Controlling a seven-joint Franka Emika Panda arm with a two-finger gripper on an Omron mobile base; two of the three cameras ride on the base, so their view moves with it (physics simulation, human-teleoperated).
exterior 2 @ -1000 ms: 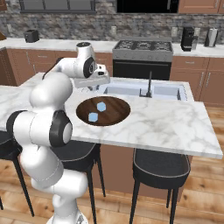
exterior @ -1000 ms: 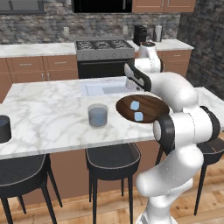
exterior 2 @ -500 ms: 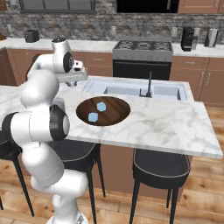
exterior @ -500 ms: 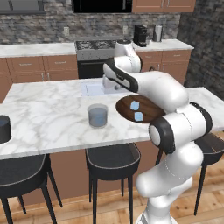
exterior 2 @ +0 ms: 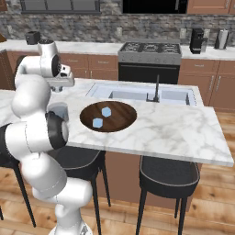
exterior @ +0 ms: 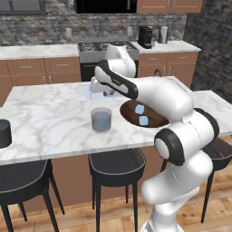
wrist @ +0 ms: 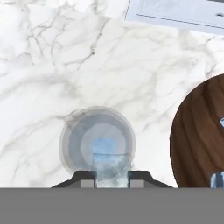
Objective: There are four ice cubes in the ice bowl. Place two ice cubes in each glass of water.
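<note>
A simulated kitchen with brown cabinets, a stone backsplash and a black range (exterior 2: 149,57) along the far wall; in front of it stands a white marble island counter (exterior: 50,122) with a sink (exterior 2: 142,94) set in its far side and dark stools (exterior: 117,163) tucked beneath.

The white arm (exterior: 167,104) reaches over the counter, its hand held above the see-through grey glass of water (wrist: 97,142). In the hand view the gripper (wrist: 111,177) looks straight down, and the glass lies directly under the jaws, its rim ringing the space just ahead of the fingertips (wrist: 85,177). The jaws stand narrowly set, pinching a pale ice cube (wrist: 111,168) between them (its blurred bluish face fills the small gap). A second pale-blue square (wrist: 102,145) shows just beyond the jaws, inside the glass; whether it lies in the water or is a reflection I cannot tell.

The dark-brown ice bowl (wrist: 197,135) sits to one side of the jaws, near the glass but not touching it. Two ice cubes (exterior 2: 106,112) (exterior 2: 97,122) lie in it, apart from each other. The dark glass (exterior: 3,133) stands well away from the jaws, at the counter's far left end in the left base view.
</note>
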